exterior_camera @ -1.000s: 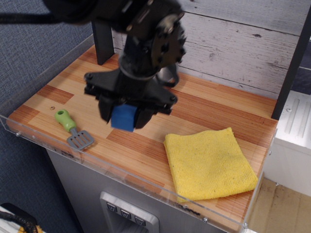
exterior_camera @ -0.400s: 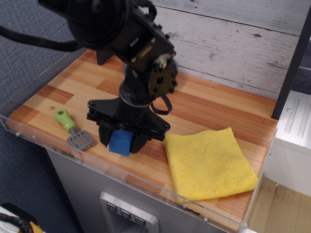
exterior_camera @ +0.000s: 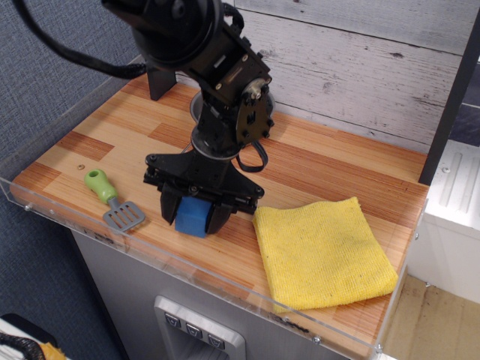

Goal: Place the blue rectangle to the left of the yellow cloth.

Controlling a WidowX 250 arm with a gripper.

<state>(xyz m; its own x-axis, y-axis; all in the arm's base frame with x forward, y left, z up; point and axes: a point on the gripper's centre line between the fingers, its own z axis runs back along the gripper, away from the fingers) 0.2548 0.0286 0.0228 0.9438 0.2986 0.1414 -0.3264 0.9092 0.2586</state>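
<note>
Resting low between the tool's fingers, the block (exterior_camera: 193,217) sits at or just above the desk (exterior_camera: 315,169), left of the cloth (exterior_camera: 322,251) and near its left edge, not touching it.

Change: a second ago the block hung well above the desk, farther back; it has since come down and forward, to the front strip of the desk beside the cloth. Judgement: carry is done, the spot suits the task, and only the release and retreat remain.

Tool (exterior_camera: 196,217): clenched on the block, one dark finger on each side; no gap shows between fingers and block.

Cloth: flat, folded square, right front of the desk, unmoved.

Other item: toy spatula (exterior_camera: 112,199), green handle, grey blade, left of the tool, clear of it.

Hard to make out: the block's underside and its notch are hidden by the fingers, so contact with the desk cannot be confirmed. The arm's upper part is cut off at the top edge. A round grey object behind the arm is mostly hidden.
</note>
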